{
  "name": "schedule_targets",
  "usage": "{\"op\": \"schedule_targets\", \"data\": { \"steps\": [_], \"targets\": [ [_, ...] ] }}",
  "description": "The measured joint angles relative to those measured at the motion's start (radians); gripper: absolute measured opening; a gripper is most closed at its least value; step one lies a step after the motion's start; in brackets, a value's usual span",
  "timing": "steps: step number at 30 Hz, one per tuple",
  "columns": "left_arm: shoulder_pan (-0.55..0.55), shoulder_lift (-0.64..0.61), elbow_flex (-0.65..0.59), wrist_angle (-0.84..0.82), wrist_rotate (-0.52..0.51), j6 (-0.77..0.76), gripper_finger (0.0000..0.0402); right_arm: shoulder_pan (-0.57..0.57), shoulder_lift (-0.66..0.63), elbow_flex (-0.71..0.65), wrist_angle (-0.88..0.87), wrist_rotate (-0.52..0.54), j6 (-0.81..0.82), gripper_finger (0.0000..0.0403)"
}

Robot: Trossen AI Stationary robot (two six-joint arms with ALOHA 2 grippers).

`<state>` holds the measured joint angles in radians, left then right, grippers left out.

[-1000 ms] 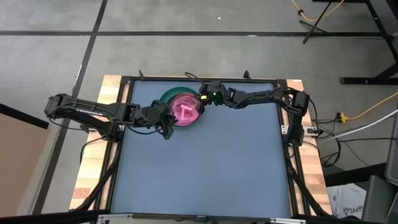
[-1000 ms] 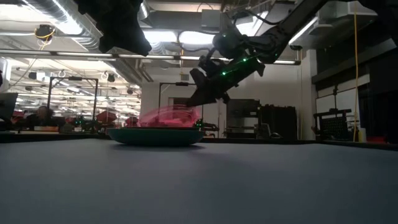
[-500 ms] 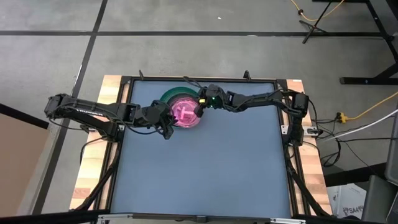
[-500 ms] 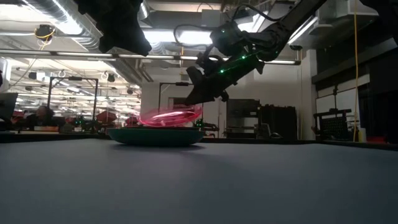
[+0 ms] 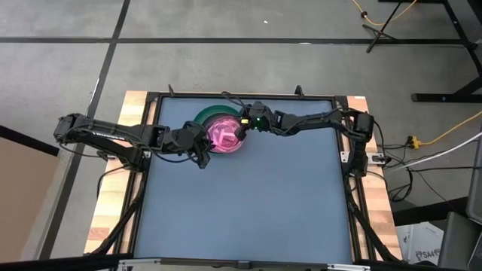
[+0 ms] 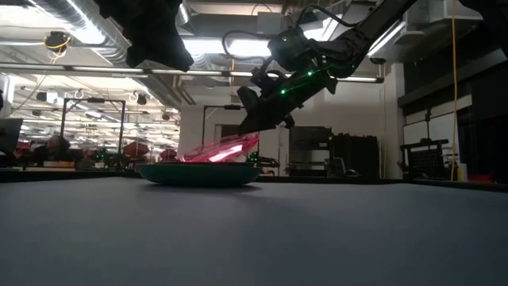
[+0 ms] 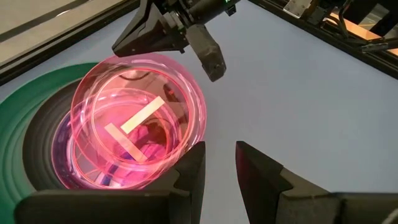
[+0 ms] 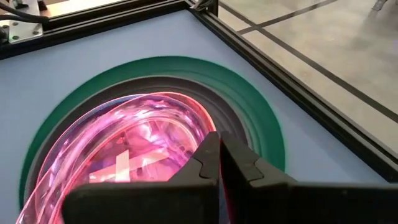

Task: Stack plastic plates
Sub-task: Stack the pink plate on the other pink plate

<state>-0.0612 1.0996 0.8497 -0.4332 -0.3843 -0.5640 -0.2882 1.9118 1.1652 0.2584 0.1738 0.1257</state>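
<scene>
Green plate [image 5: 208,115]: the largest one, flat on the bench [image 5: 248,203] near its far edge; it carries all the other plates and is the reference for everything below.
Grey plate [image 7: 37,146]: nested inside the green plate, showing as a dark ring just inside the green rim.
Pink stack [image 5: 224,135]: translucent pink plates piled in the middle of the green plate, on the grey one; how many cannot be told. A cyan-violet tint shows low in the pile in the left wrist view.
Top pink plate [image 6: 226,149]: tilted, the edge nearest the right claw lifted clear above the green plate, the opposite edge down on the pile. Two pale tape strips [image 7: 134,127] show through it.
Right claw [image 5: 242,124]: above the green plate's right side, its fingers [image 7: 208,55] pinched together on the raised rim of the top pink plate; a green light glows on the wrist.
Left claw [image 5: 202,148]: beside the green plate's near-left edge, raised off the bench, fingers [image 7: 189,177] a narrow gap apart with nothing between them.
Room: ceiling lights and shelving beyond the bench in the low view.
</scene>
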Motion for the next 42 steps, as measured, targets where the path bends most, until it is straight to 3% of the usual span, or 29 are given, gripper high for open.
{"op": "schedule_targets", "data": {
  "steps": [16,23,28,42],
  "targets": [
    [0.000,0.000,0.000,0.000,0.000,0.000,0.0082,0.000,0.092,0.000,0.094,0.009,0.071,0.0003],
    [0.000,0.000,0.000,0.000,0.000,0.000,0.0082,-0.016,0.092,0.000,0.101,-0.019,0.059,0.0052],
    [0.000,0.000,0.000,-0.001,0.001,0.000,0.0082,-0.046,0.089,0.000,0.058,-0.103,-0.025,0.0075],
    [0.000,0.000,0.000,-0.001,0.001,0.000,0.0082,-0.099,0.087,0.000,-0.083,-0.132,-0.106,0.0052]
  ]
}}
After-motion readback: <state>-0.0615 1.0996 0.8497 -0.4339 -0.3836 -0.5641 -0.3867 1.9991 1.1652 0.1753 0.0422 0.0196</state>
